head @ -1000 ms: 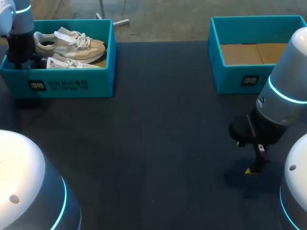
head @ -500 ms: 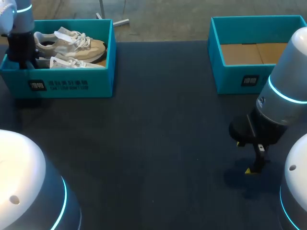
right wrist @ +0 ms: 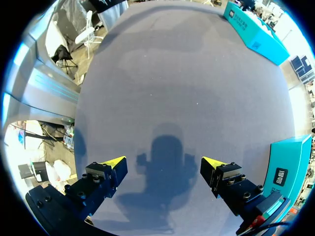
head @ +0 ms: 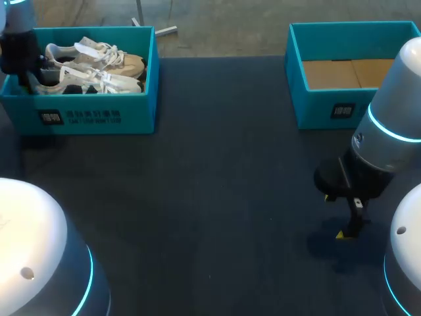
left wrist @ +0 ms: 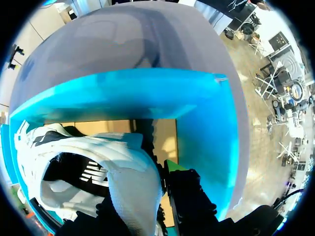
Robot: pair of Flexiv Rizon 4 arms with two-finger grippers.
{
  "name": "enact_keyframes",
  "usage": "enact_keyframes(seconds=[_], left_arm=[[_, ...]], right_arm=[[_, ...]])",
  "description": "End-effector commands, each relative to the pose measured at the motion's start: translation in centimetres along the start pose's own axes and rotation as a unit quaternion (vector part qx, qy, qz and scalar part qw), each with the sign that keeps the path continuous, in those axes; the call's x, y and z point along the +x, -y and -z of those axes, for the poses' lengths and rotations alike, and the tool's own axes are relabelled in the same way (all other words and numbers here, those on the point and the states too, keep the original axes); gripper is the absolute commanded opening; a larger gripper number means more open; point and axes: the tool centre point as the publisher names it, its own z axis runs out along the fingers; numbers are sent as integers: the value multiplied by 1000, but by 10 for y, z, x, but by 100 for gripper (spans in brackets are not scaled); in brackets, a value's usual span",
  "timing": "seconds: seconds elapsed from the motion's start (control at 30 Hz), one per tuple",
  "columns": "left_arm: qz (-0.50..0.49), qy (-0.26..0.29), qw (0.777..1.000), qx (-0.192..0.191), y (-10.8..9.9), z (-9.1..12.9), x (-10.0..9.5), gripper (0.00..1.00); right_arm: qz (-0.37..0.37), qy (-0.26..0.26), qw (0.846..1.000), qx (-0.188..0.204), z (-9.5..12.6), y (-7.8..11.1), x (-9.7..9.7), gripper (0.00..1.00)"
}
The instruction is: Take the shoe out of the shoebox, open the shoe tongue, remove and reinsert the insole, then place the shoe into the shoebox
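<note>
The left tool [left wrist: 142, 194] sat inside the left shoebox [head: 99, 117] at the far left of the worktop [head: 210, 184], pinching the heel of the near shoe [head: 85, 81]; its toe pointed away from the tool, beside a second shoe [head: 105, 58]. The right tool [right wrist: 165, 169] hovered with fingers spread over bare worktop, well apart from both shoes, near the other shoebox [head: 329, 108]

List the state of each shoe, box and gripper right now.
near shoe: in the left shoebox, heel clamped by the left gripper
far shoe: lying in the left shoebox, not gripped
left shoebox: open, holds both shoes
right shoebox: open, empty
left gripper: shut on the near shoe
right gripper: open, empty, over the table
</note>
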Motion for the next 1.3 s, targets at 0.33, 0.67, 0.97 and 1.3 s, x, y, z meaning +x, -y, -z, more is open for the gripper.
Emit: enact_keyframes(seconds=[0.33, 0.67, 0.97, 1.3], left_arm=[[9, 1, 1000, -12, -1, 33, 5, 0], [20, 13, 999, -37, 3, 102, 16, 0], [15, -4, 1000, -27, 18, 127, 15, 0], [21, -16, 999, -33, 59, 164, 21, 0]], right_arm=[[0, 1, 1000, 0, -1, 0, 1, 100], [0, 1, 1000, 0, -1, 0, 1, 100], [0, 1, 1000, 0, -1, 0, 1, 100], [0, 1, 1000, 0, -1, 0, 1, 100]])
